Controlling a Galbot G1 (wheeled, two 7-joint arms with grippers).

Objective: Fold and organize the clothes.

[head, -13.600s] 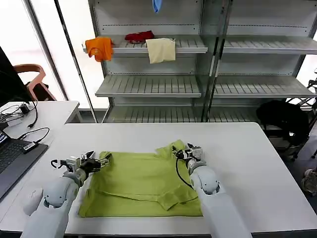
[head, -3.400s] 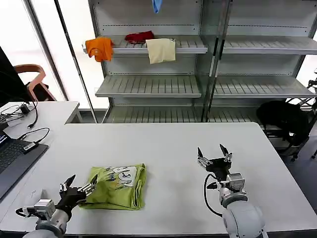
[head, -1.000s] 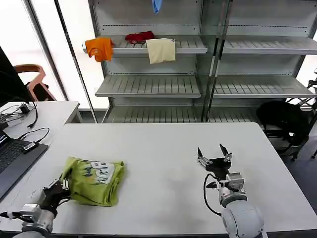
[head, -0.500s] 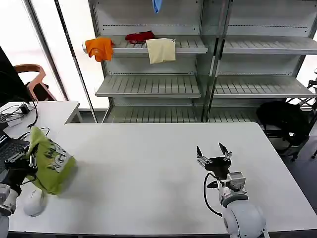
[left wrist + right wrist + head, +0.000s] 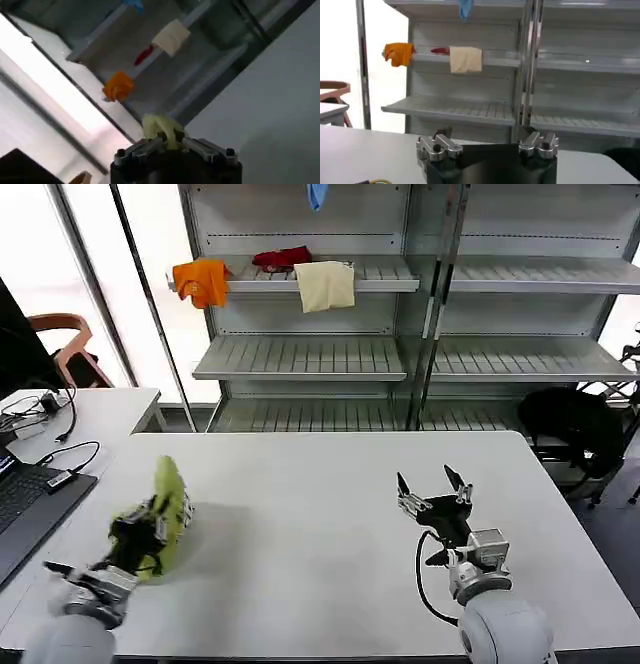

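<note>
- The left gripper (image 5: 140, 536) is above the left part of the white table (image 5: 330, 484), closed on the lime-green T-shirt (image 5: 160, 514).
- The T-shirt hangs as a bunched, folded bundle around the gripper, one end sticking up above it; the bundle is lifted off the tabletop, with its shadow just to the right of it on the surface.
- In the left wrist view, the two fingers (image 5: 145, 148) pinch together over a fold of green cloth (image 5: 160, 127) that pokes out between them.
- The right gripper (image 5: 432, 489) hovers over the right part of the table, well apart from the T-shirt, with its fingers spread wide and nothing between them.
- The right wrist view shows the same fingers (image 5: 437, 145) held wide apart, facing the shelves.
- A metal shelving unit (image 5: 300, 354) stands behind the table.
- On its upper shelf lie an orange garment (image 5: 198, 281), a red garment (image 5: 280, 257) and a cream garment (image 5: 324, 284), the cream one draped over the shelf edge.
- A blue cloth (image 5: 316, 194) hangs above them.
- To the left of the table is a second desk with a laptop (image 5: 20, 504) and cables (image 5: 60, 454).
- A dark bag (image 5: 570, 424) sits on the far right beyond the table.
</note>
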